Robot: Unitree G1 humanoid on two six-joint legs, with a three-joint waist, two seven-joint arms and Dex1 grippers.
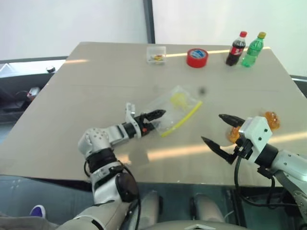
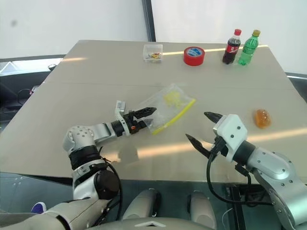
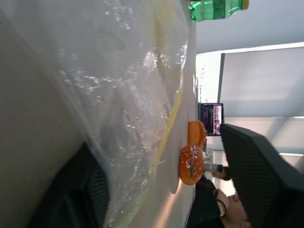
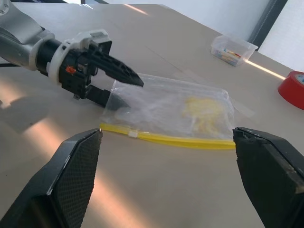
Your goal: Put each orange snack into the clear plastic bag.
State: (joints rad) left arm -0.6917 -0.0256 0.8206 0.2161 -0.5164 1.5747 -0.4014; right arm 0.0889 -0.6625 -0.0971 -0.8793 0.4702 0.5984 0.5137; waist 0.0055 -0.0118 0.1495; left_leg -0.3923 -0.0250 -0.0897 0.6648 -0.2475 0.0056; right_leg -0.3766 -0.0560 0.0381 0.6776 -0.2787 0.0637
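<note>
Left gripper point(image 2: 144, 115) is seen at the near corner of the clear plastic bag point(image 2: 168, 106), its two black fingers point(image 4: 124, 73) partly parted with the bag's edge lying between them; one finger sits above the film and the other below it, but whether the film is actually pinched cannot be told. Right gripper point(image 2: 204, 128) is held above the table point(image 2: 96, 76) with its fingers spread wide and nothing between them, pointed toward the bag and apart from it. The bag is laid flat near the middle of the table, crinkled, with the yellow seal strip point(image 4: 166, 139) running along the edge that faces the right gripper. A pale yellow patch point(image 4: 204, 110) is noted inside the bag; what it is cannot be made out. Two orange snacks point(image 3: 191, 164) are seen side by side in the left wrist view, beyond the bag, resting on the table. In the left eye view two orange snacks are seen on the table near the right edge, just beyond the right gripper and well apart from the bag. At the far side of the table are recorded a small clear box point(image 2: 153, 52), a red tape roll point(image 2: 194, 56), a dark cola bottle point(image 2: 230, 47) and a green bottle point(image 2: 249, 48), the two bottles standing upright and just beside each other.
</note>
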